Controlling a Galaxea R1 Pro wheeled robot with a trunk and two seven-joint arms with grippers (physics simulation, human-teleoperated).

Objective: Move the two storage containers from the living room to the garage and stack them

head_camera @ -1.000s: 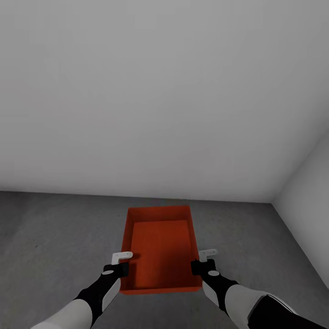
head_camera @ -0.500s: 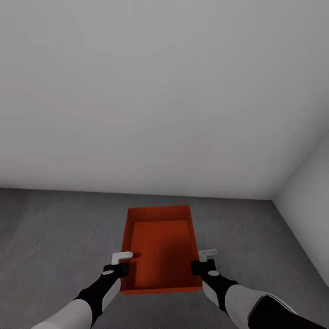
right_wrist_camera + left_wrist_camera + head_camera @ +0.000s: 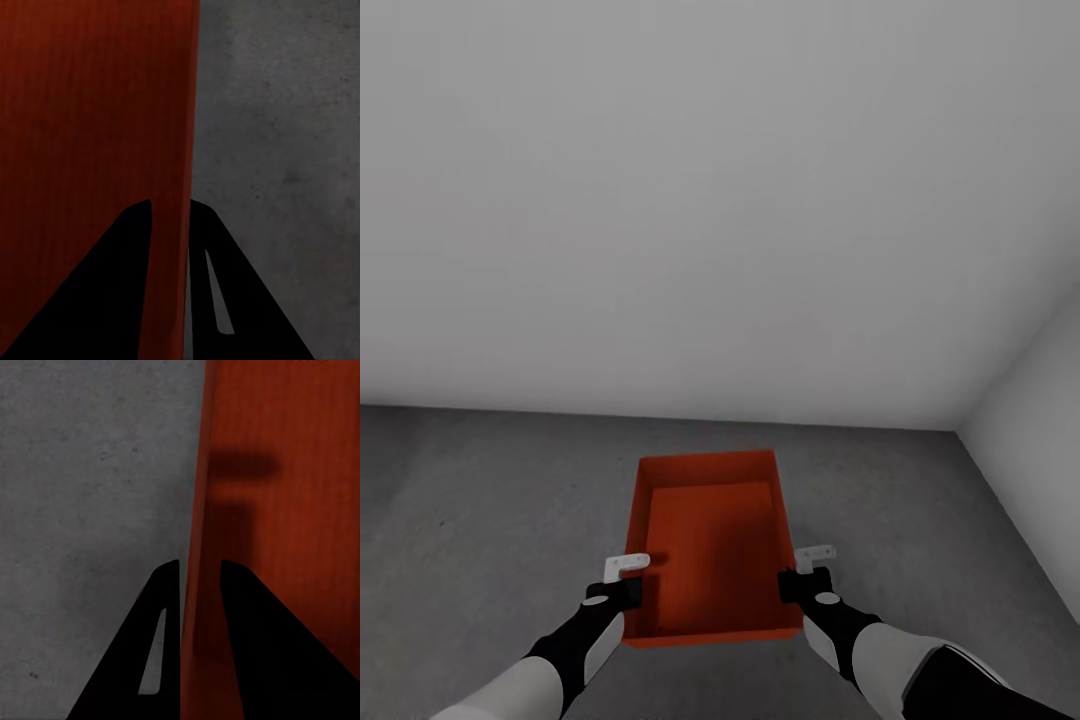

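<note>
Left fingers (image 3: 161, 645): two dark fingers straddle the bin's thin left wall, one outside, one inside; narrow gap, pressed on the wall.
Left gripper (image 3: 628, 578): clamped on the bin's left wall, near the near corner.
Right fingers (image 3: 217, 292): same hold on the bin's right wall, one finger each side, nearly closed on it.
Right gripper (image 3: 804, 572): gripping the bin's right wall, near the near corner, level with the left gripper.
Bin (image 3: 710, 545): orange-red, rectangular, open-topped, held upright between both grippers, long axis running away from the robot. In the left wrist view (image 3: 277, 510) its inner side carries the gripper's shadow; the right wrist view (image 3: 90, 135) shows it as a broad red face.
Bin contents: a flat red bottom; whether a second bin sits nested inside, I cannot tell.
Writing: none readable on the bin or grippers.
Floor (image 3: 480, 500): dark grey speckled concrete, all round the bin; whether the bin touches it, I cannot tell.
Wall (image 3: 690, 200): plain white, beyond the bin's far end.
Side wall (image 3: 1040, 440): white, right of the bin, meeting the far wall in a corner.
In the way: nothing between bin and walls.
</note>
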